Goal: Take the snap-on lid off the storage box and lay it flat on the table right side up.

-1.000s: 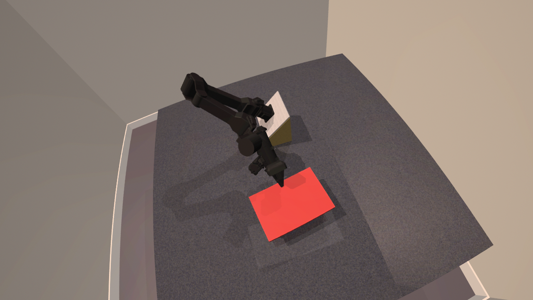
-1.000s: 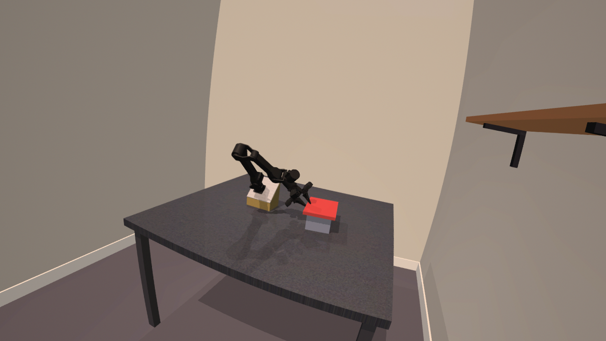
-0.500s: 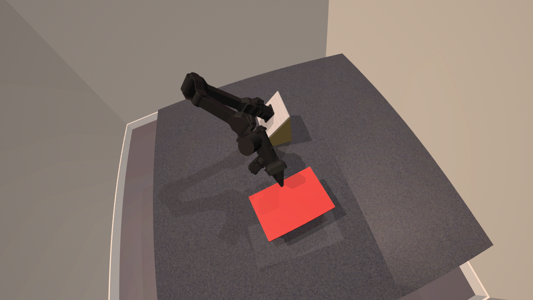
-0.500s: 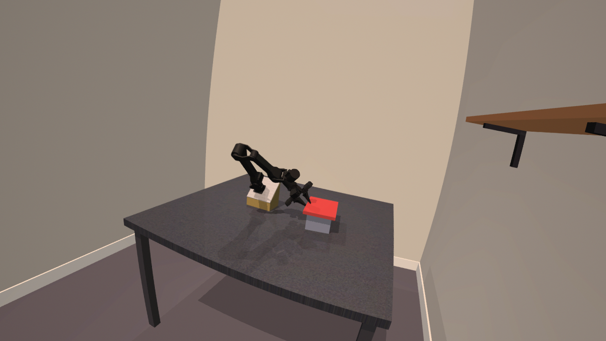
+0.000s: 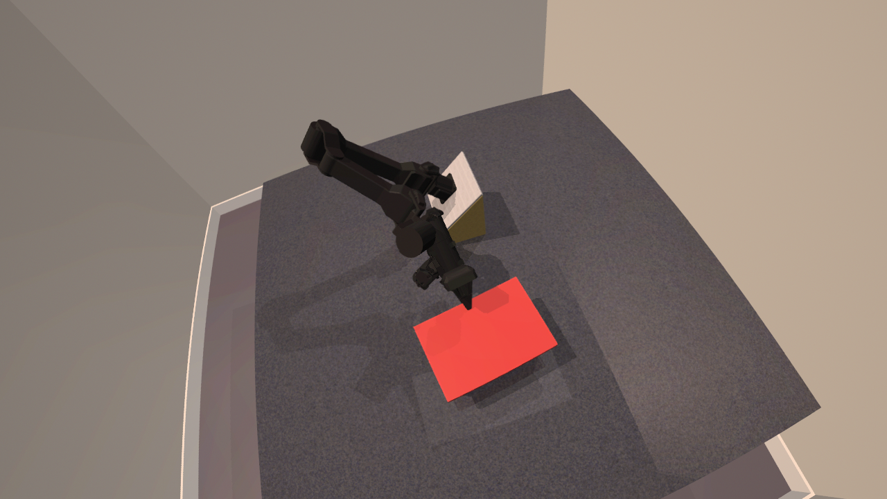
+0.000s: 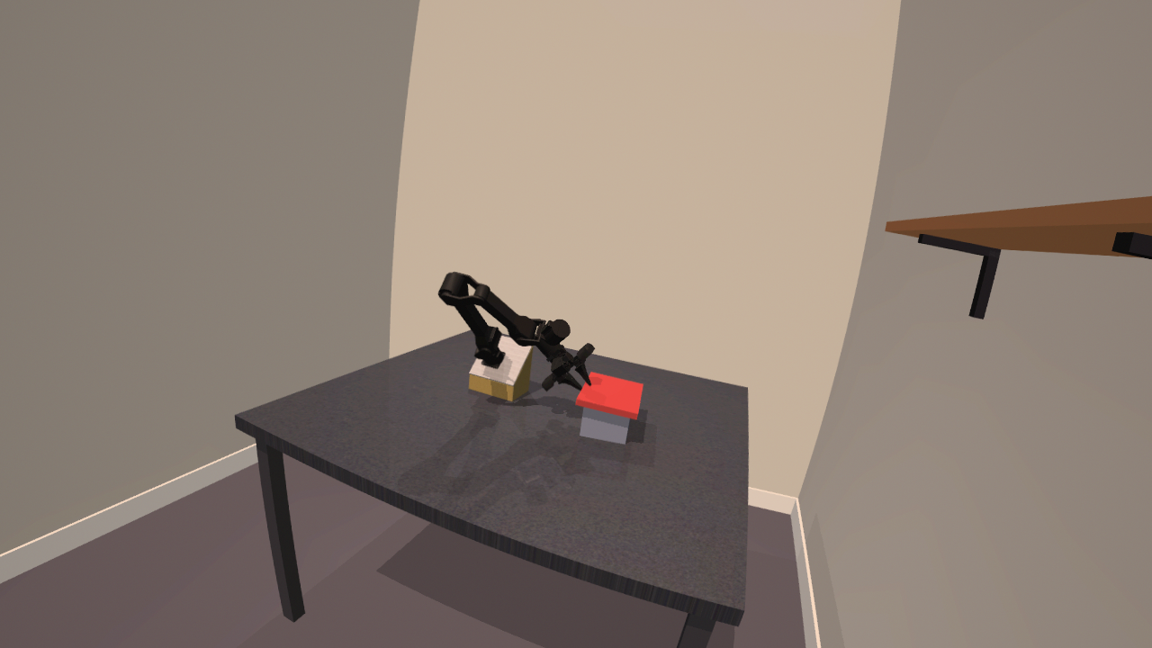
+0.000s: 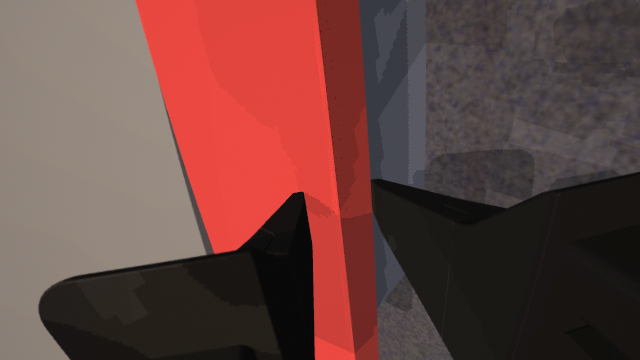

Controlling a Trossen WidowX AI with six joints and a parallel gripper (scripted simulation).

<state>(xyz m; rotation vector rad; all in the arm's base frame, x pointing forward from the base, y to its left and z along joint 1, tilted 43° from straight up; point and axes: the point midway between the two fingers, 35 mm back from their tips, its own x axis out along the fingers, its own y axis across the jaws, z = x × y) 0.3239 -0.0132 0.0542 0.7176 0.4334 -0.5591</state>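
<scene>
Looks like a bare room, kind impossible to tell. Shows plain grey and beige walls (image 5: 396, 62) (image 6: 644, 161), pale skirting (image 5: 204, 260) (image 6: 129, 510), a dark table (image 5: 620, 310) (image 6: 386, 435) and a bracketed brown shelf (image 6: 1047, 213). Could pass for a simple robot test room, given the black arm (image 5: 362, 177) (image 6: 507, 314).

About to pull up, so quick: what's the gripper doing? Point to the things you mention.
Gripper (image 5: 469, 308) (image 6: 586, 386) (image 7: 337, 197): closed on the overhanging edge of the red lid (image 5: 486, 347) (image 6: 614, 393) (image 7: 260, 110).

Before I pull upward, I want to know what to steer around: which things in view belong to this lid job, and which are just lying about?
Part of the job:
- red lid, edge clamped in the jaws
- grey box under it
- dark table

Not part:
- yellow wedge-shaped block with pale sloping top
- brown wall shelf
</scene>
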